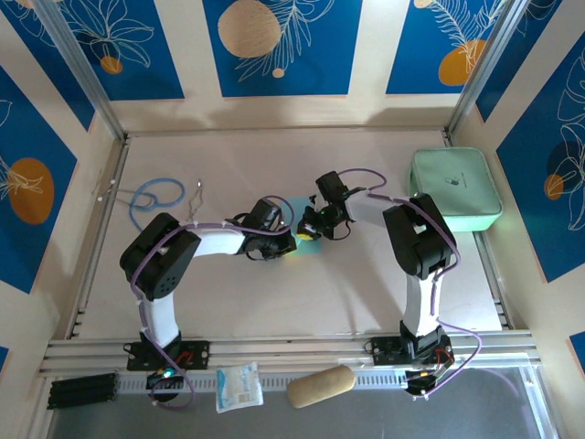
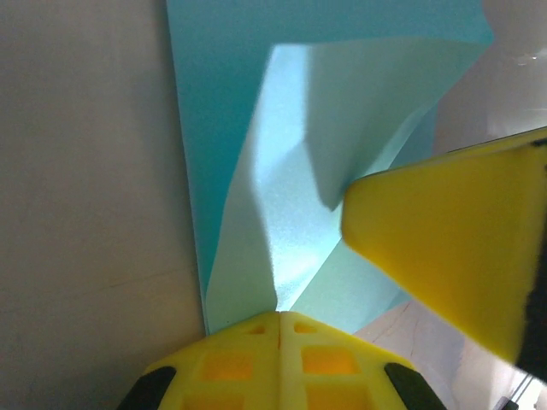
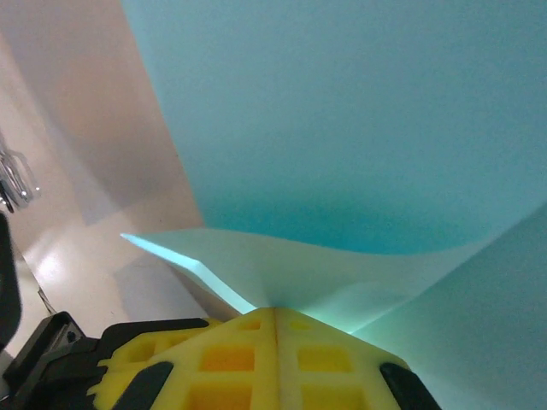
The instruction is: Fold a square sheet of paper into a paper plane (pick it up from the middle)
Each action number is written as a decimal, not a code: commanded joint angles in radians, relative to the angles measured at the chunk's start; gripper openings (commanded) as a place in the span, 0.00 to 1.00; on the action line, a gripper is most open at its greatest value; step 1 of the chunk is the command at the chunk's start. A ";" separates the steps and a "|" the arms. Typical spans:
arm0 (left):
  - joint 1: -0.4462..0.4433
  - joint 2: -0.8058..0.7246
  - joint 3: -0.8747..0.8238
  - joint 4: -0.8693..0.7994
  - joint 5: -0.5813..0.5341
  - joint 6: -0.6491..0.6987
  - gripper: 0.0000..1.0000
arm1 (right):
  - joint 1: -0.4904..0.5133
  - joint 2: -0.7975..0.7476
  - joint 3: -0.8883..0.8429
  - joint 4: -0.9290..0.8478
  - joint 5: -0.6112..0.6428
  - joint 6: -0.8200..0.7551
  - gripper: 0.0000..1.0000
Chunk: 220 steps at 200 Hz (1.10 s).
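Blue square sheet of paper (image 2: 282, 171), pinched by both closed jaws, shows creases from wrist cameras.

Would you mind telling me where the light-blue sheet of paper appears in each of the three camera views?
Top external: the sheet is a small blue patch at the centre of the tabletop.
Left wrist: sheet at upper middle, partly folded.
Right wrist: sheet at upper right, reaching the top edge.
Shared landmark: the pale tabletop, left of the sheet in both wrist views.
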 commanded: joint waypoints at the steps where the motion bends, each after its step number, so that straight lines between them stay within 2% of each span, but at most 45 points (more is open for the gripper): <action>1: 0.006 0.019 -0.030 -0.064 -0.012 -0.003 0.00 | 0.000 0.032 0.006 -0.017 -0.011 -0.022 0.03; 26: 0.009 -0.013 -0.011 -0.056 -0.002 -0.004 0.00 | -0.005 0.049 0.000 -0.027 0.018 -0.023 0.03; 65: 0.019 -0.038 -0.008 -0.011 0.002 -0.020 0.06 | -0.012 0.061 -0.007 -0.027 0.019 -0.030 0.02; 141: 0.027 -0.014 -0.045 0.034 0.001 -0.057 0.05 | -0.014 0.057 -0.003 -0.013 -0.002 -0.032 0.02; 176: 0.029 -0.046 -0.054 0.114 0.033 -0.068 0.07 | -0.017 0.057 0.000 -0.016 0.001 -0.032 0.02; 220: 0.032 -0.043 -0.059 0.098 0.016 -0.056 0.11 | -0.017 0.059 -0.005 -0.015 0.002 -0.030 0.02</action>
